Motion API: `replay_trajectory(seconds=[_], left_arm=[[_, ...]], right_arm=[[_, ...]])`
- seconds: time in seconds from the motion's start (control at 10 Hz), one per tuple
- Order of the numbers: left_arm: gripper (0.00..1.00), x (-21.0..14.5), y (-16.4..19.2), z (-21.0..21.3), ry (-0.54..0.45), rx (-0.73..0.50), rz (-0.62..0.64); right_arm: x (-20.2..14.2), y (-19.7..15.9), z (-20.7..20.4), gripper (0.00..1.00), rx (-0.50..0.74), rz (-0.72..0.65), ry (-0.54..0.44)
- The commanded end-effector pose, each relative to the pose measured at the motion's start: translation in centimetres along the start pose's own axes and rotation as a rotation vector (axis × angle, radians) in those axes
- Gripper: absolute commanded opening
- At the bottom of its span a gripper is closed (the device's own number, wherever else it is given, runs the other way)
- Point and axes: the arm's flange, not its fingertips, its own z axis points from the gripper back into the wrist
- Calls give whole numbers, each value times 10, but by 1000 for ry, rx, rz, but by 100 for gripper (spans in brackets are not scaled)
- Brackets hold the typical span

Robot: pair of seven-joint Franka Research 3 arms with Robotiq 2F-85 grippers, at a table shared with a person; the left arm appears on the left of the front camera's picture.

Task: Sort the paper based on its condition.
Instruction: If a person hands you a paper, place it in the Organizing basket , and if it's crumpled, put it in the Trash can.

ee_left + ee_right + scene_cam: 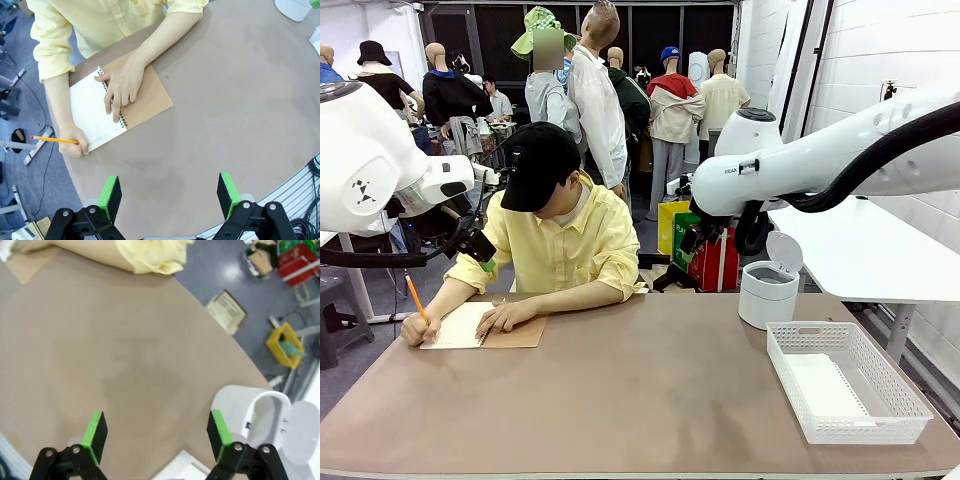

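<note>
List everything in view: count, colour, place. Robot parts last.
table: 1, brown, between robot and person
notebook: 1, spiral-bound, brown cover, white page, far left of table, under the person's hands
pencil: 1, orange, in the person's hand
bin: 1, white, lid open, far right of table
basket: 1, white, near right of table
paper: white, in the basket; count unclear
person: 1, yellow shirt, black cap, far side
left gripper: 1, black, green pads, open, above table near notebook
right gripper: 1, black, green pads, open, above table near bin
</note>
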Motion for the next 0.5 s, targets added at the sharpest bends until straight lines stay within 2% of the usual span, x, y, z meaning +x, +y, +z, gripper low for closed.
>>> replay_trajectory(seconds=[0.0,0.3,0.4], left_arm=[[100,0,1,0,0,4,-2],[100,0,1,0,0,4,-2],[100,0,1,0,0,4,-2]], right_arm=[[-31,10,7,100,71,20,-81],[-37,9,1,100,147,7,-99],[-22,20,8,100,82,-12,-74]])
